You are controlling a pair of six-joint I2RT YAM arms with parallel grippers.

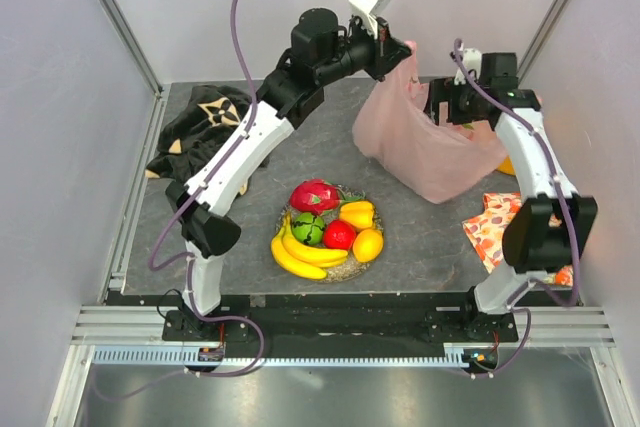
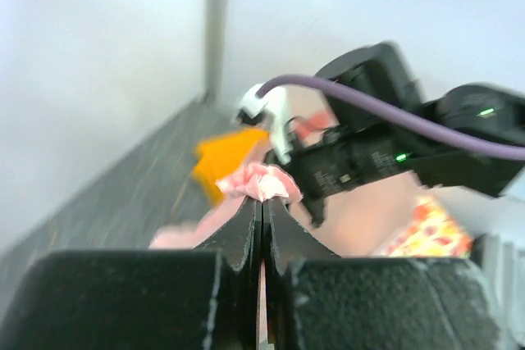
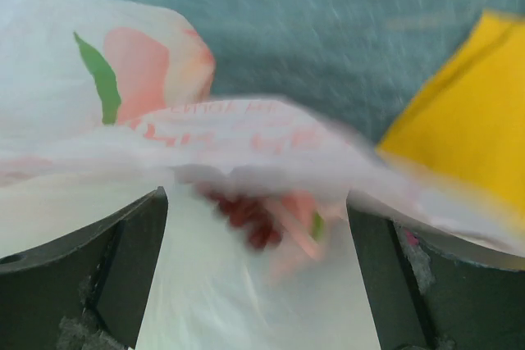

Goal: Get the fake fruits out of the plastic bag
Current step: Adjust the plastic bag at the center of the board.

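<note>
The pink plastic bag (image 1: pixel 425 142) hangs at the back right, lifted by one handle. My left gripper (image 1: pixel 398 51) is shut on that handle, and pink film (image 2: pixel 264 179) bunches at its tips (image 2: pixel 262 202). My right gripper (image 1: pixel 445 112) stands open at the bag's mouth. Its jaws are wide apart (image 3: pixel 258 243) with the bag's film between them. A dark red grape bunch (image 3: pixel 242 209) shows blurred inside. On the silvery plate (image 1: pixel 350 269) lie bananas (image 1: pixel 300 252), a dragon fruit (image 1: pixel 313 195), a green ball (image 1: pixel 307 228), a red apple (image 1: pixel 339 235) and yellow-orange pieces (image 1: pixel 357 214).
A dark cloth with gold pattern (image 1: pixel 200 127) lies at the back left. A floral cloth (image 1: pixel 500 227) lies at the right under my right arm. An orange cloth (image 1: pixel 507 164) sits behind the bag. Enclosure walls stand close on three sides.
</note>
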